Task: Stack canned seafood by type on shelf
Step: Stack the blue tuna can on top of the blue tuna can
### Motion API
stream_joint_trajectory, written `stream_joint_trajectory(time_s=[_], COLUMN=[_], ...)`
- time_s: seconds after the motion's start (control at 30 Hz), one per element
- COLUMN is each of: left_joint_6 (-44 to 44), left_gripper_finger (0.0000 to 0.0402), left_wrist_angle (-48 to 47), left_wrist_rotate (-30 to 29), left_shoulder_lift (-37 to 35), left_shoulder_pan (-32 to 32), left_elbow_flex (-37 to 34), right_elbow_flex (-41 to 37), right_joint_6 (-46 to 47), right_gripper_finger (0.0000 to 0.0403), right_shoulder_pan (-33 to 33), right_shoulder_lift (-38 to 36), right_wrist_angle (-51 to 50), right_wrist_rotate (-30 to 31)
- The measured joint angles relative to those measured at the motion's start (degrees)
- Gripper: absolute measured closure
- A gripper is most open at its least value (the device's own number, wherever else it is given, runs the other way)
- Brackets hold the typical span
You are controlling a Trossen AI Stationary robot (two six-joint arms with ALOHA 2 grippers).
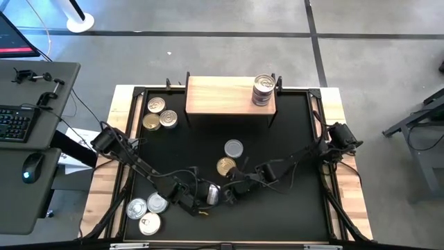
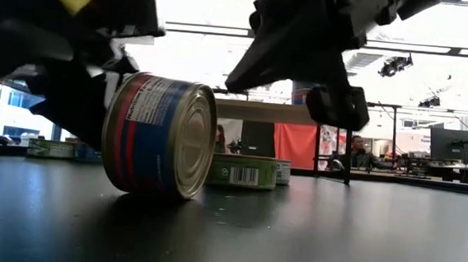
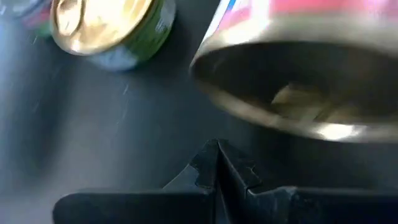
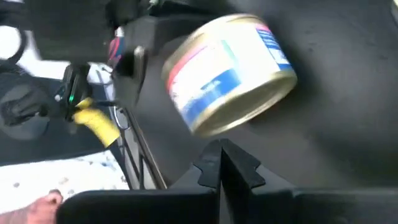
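Note:
A red-and-blue-labelled tin (image 2: 159, 134) lies tipped over on its curved side on the black table, near the front middle (image 1: 212, 194). My left gripper (image 3: 217, 152) is shut and sits just left of it (image 1: 200, 196), looking at one metal end of the tin. My right gripper (image 4: 221, 155) is shut and hangs above the table just right of the tin (image 1: 229, 194). A short stack of tins (image 1: 263, 90) stands on the right end of the pale wood shelf (image 1: 222, 94). A gold-topped green tin (image 1: 225, 167) and a silver-topped tin (image 1: 234, 148) lie flat mid-table. My left gripper's shut fingers come slanting down from the table's left, right at the tipped tin's metal end (image 3: 292, 93). Whether they touch it I cannot tell. The tin rests on its curved side on the table, with its metal ends upright.
Three tins (image 1: 158, 114) lie at the back left beside the shelf, and three more (image 1: 147, 212) at the front left. Open black tabletop lies to the right. A desk with a keyboard (image 1: 15, 121) and a mouse stands left of the table.

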Motion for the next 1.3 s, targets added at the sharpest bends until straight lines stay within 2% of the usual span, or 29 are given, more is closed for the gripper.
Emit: stream_joint_trajectory(time_s=[0.17, 0.3, 0.47, 0.53, 0.63, 0.77, 0.87, 0.93, 1.03, 1.07, 1.3], left_joint_6=[-7.3, -13.7, -27.1, -32.6, -37.2, -37.5, -37.0, -37.0, -36.2, -35.4, -30.6], left_gripper_finger=[0.0401, 0.0401, 0.0401, 0.0401, 0.0401, 0.0401, 0.0401, 0.0401, 0.0401, 0.0401, 0.0401], left_wrist_angle=[-10.7, -8.0, 2.0, 3.0, 2.3, 3.4, 3.8, 3.8, 4.3, 4.2, 4.2], left_wrist_rotate=[-0.4, -0.6, -3.3, -4.2, -4.9, -5.5, -5.9, -7.1, -9.4, -9.9, -15.5], left_shoulder_lift=[-2.5, -6.9, -13.3, -15.5, -18.0, -22.1, -25.5, -28.0, -31.7, -32.9, -39.7], left_shoulder_pan=[-0.8, -3.7, -9.2, -11.3, -13.3, -14.2, -14.5, -14.8, -15.4, -15.7, -16.7], left_elbow_flex=[0.0, -3.3, -10.5, -12.1, -12.4, -12.3, -12.4, -12.4, -12.3, -12.4, -12.3], right_elbow_flex=[3.7, 11.7, 24.1, 28.7, 35.8, 46.5, 55.4, 61.4, 69.2, 69.6, 65.1], right_joint_6=[-8.0, -26.0, -49.0, -57.4, -69.3, -82.5, -91.5, -97.2, -102.9, -104.1, -107.1], right_gripper_finger=[0.0403, 0.0403, 0.0394, 0.0374, 0.0316, 0.0217, 0.0153, 0.0125, 0.0108, 0.0107, 0.0105], right_shoulder_pan=[-0.9, -0.9, -1.3, -2.1, -3.8, -5.6, -6.1, -6.1, -6.0, -5.9, -5.8], right_shoulder_lift=[0.0, 0.0, 0.2, 1.1, 4.6, 12.2, 18.9, 23.3, 28.2, 29.0, 28.8], right_wrist_angle=[-0.2, -2.9, -22.3, -29.8, -41.1, -53.5, -61.5, -67.3, -74.2, -74.4, -73.5], right_wrist_rotate=[-3.7, -6.6, -5.4, -4.8, -5.8, -5.7, -1.3, 1.5, 1.7, 1.7, 1.8])
